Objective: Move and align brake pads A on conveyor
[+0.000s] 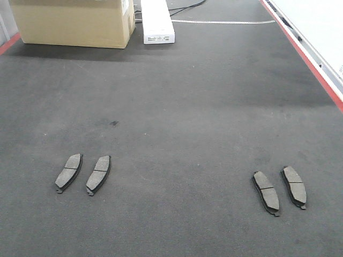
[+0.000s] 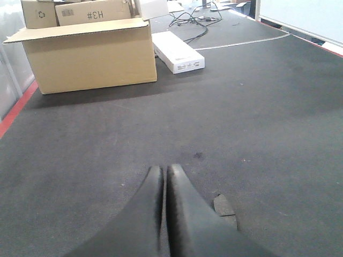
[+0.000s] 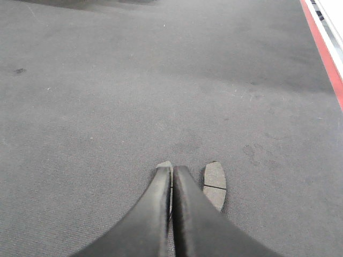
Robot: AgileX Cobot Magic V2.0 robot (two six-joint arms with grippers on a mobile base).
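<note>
Four pads on conveyor, in two pairs. Left pair: pads and side by side, tilted. Right pair: pads and side by side, well apart from left pair. Box and white carton at far end. Left tool fingers pressed together, empty, pad corner just right of it. Right tool fingers together, empty, pad just beside.

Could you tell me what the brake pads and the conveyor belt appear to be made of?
The brake pads look like matte grey pressed friction material on darker, probably metal, backing. The conveyor seems a felt-like fabric belt: dull, fuzzy, finely ribbed weave.
</note>
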